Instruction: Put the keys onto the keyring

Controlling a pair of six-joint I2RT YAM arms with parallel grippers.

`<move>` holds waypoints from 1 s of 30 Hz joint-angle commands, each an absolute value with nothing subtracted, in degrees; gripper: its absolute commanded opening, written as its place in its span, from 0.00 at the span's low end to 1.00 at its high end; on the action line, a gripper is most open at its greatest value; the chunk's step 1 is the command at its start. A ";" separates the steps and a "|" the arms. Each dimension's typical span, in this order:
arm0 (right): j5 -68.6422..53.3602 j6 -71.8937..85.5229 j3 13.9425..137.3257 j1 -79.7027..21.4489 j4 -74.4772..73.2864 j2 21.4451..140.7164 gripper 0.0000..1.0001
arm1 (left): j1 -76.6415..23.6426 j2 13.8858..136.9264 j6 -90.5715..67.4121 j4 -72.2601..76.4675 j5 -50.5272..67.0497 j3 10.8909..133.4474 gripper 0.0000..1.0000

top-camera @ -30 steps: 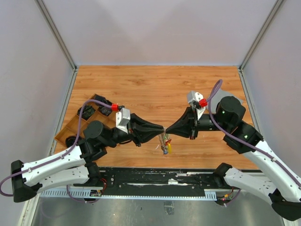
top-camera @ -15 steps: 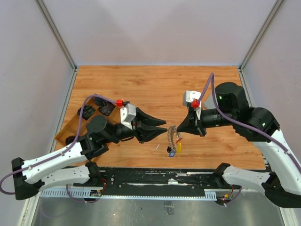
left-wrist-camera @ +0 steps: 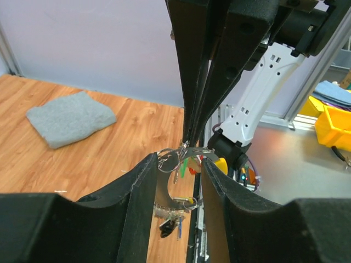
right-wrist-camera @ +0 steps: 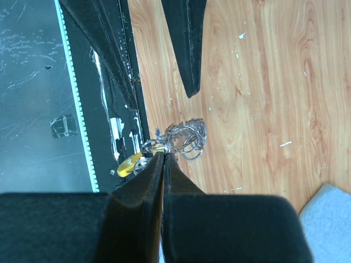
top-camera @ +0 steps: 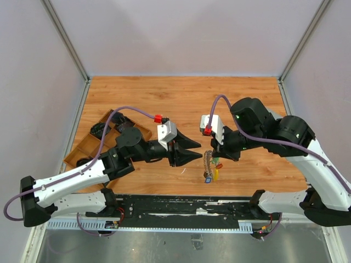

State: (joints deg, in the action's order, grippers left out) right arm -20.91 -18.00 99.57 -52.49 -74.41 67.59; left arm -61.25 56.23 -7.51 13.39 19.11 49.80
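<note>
The left jaws have opened; they now stand apart, empty, just beside the keyring [top-camera: 209, 160]. The right jaws, pinched shut on the keyring, have carried it slightly to the right, above the tabletop [top-camera: 164, 98], with the keys [top-camera: 210, 174] dangling below. One arm alone bears it now, so the left is probably readying a fresh grip

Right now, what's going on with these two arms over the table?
The right tool is shut on the keyring, holding it over the table near its front edge, with the coloured keys dangling below. The left tool is open and points at the ring from close by, gripping nothing.
</note>
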 commanded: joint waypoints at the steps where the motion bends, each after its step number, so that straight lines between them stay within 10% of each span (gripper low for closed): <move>1: -19.85 -20.97 99.14 -54.32 -71.91 65.72 0.01 | -61.22 57.64 -5.36 12.09 22.90 53.09 0.43; 30: -8.89 -26.46 101.49 -66.35 -72.38 67.92 0.00 | -66.00 60.64 4.84 0.55 17.90 58.44 0.39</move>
